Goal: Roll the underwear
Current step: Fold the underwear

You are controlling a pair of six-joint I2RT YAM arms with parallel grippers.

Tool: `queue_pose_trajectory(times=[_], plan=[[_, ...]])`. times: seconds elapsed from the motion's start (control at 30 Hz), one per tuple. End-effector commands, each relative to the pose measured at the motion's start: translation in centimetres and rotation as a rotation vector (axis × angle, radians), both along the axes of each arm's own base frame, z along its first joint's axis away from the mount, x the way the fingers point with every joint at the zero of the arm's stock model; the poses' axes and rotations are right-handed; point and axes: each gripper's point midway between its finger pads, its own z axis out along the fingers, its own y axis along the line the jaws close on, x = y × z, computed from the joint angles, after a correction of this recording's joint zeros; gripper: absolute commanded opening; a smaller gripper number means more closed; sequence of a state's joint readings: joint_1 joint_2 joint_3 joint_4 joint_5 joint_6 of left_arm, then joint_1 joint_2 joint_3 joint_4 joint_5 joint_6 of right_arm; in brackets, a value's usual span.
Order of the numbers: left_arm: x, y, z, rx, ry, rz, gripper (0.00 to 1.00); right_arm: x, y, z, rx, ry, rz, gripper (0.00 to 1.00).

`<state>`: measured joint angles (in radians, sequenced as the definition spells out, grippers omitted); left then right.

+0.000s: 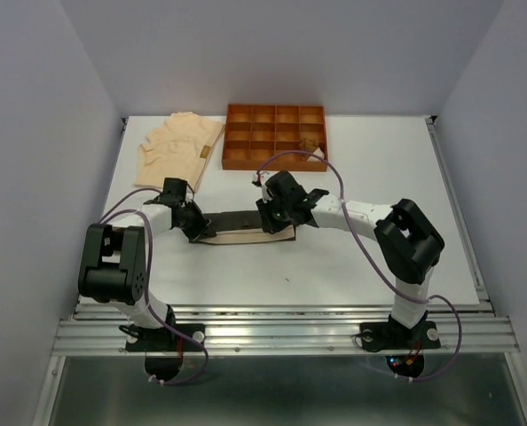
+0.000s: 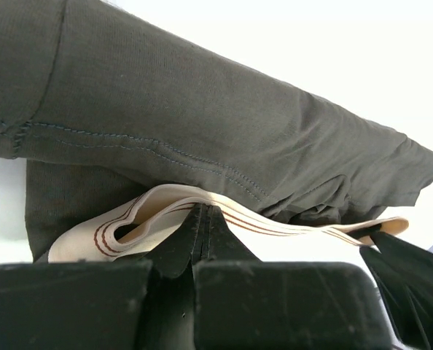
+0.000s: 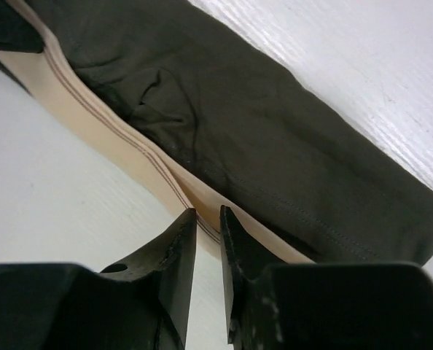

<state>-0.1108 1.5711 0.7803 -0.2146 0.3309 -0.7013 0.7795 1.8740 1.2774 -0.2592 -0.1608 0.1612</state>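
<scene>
Left jaws pinch shut on the dark grey underwear [image 2: 202, 109] at its cream waistband [image 2: 100, 232]; right jaws stand slightly apart over that band on the surface [image 1: 334, 266].

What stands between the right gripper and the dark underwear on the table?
Nothing visible does. The right gripper has its tips at the cream waistband of the dark underwear, jaws slightly apart; the left gripper pinches that waistband.
</scene>
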Motion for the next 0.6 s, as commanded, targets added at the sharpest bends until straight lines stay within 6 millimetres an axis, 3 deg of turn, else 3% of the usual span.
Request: queue_pose_trajectory(times=[0.0, 0.2, 0.43, 0.57], plan=[[-0.2, 0.3, 0.3, 0.032, -0.023, 0.006, 0.0, 2.7, 0.8, 1.0, 0.048, -0.078, -0.133, 0.24], [0.1, 0.5, 0.3, 0.037, -0.024, 0.039, 0.0, 2.0, -0.4, -2.0, 0.002, -0.011, -0.205, 0.21], [-0.7, 0.9, -0.3, 0.054, -0.005, 0.065, 0.0, 0.8, -5.2, -6.1, -0.137, -0.011, -0.347, 0.2], [-1.5, 0.9, -0.7, 0.05, 0.012, 0.061, 0.0, 1.0, -6.4, -7.5, -0.185, -0.034, -0.383, 0.17]])
